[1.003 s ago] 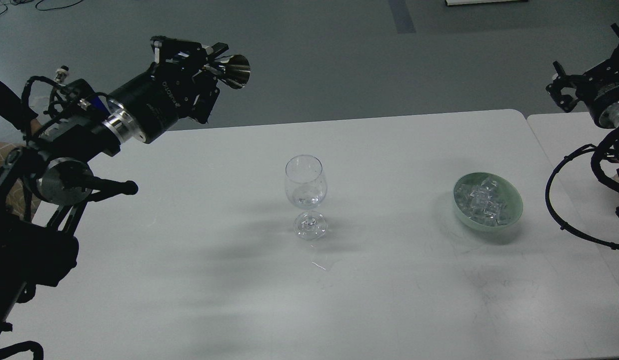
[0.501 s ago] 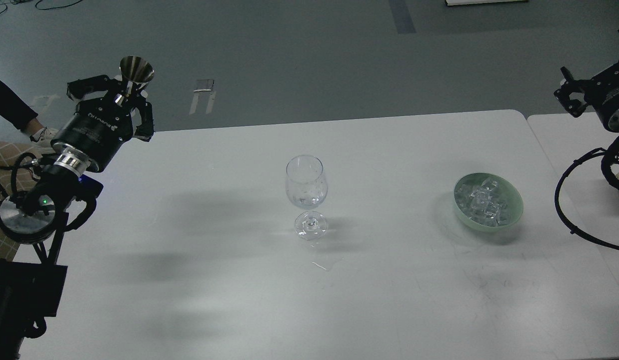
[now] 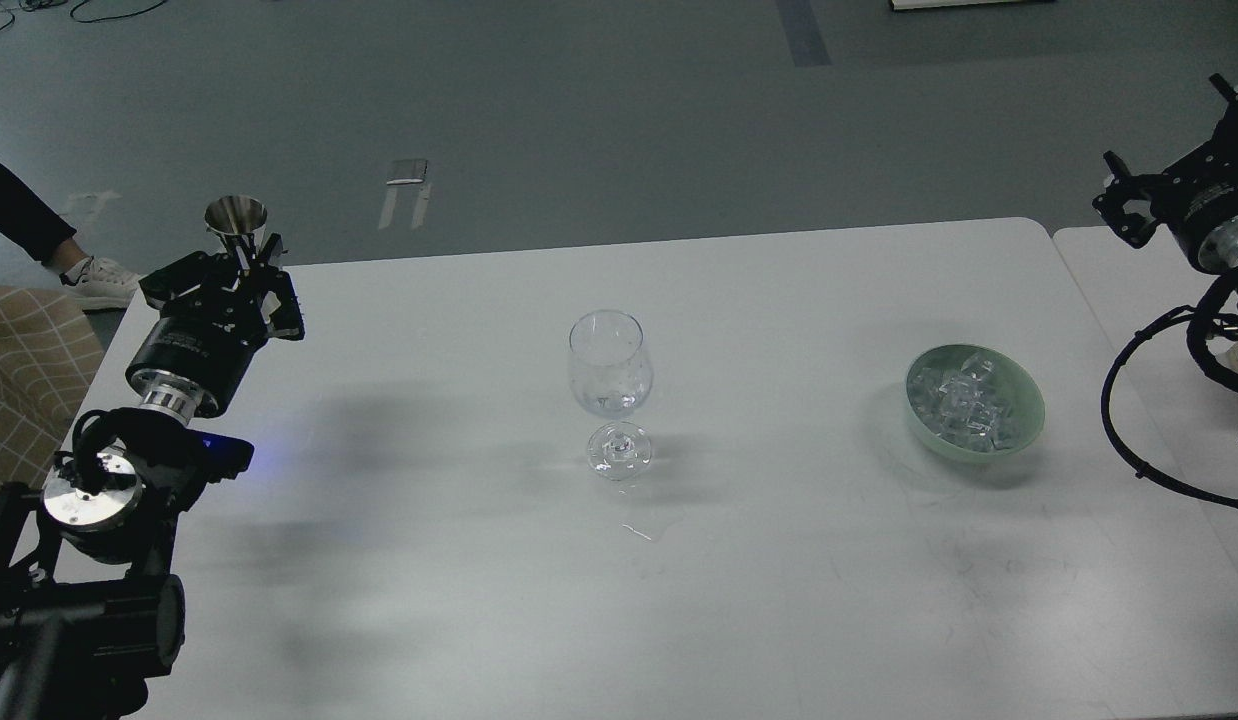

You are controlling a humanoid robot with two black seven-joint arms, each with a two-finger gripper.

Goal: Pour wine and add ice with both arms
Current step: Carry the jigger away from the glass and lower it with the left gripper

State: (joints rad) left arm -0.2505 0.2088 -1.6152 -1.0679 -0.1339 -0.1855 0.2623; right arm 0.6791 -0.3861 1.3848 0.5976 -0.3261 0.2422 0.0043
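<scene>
A wine glass stands upright near the middle of the table. To its right, well apart, sits a bowl, and the ice lies heaped in it. My left gripper is over the table's far left corner, closed around the stem of a metal cup whose mouth points up. My right gripper hangs beyond the table's far right corner, behind the bowl and to its right. A second table adjoins on the right.
</scene>
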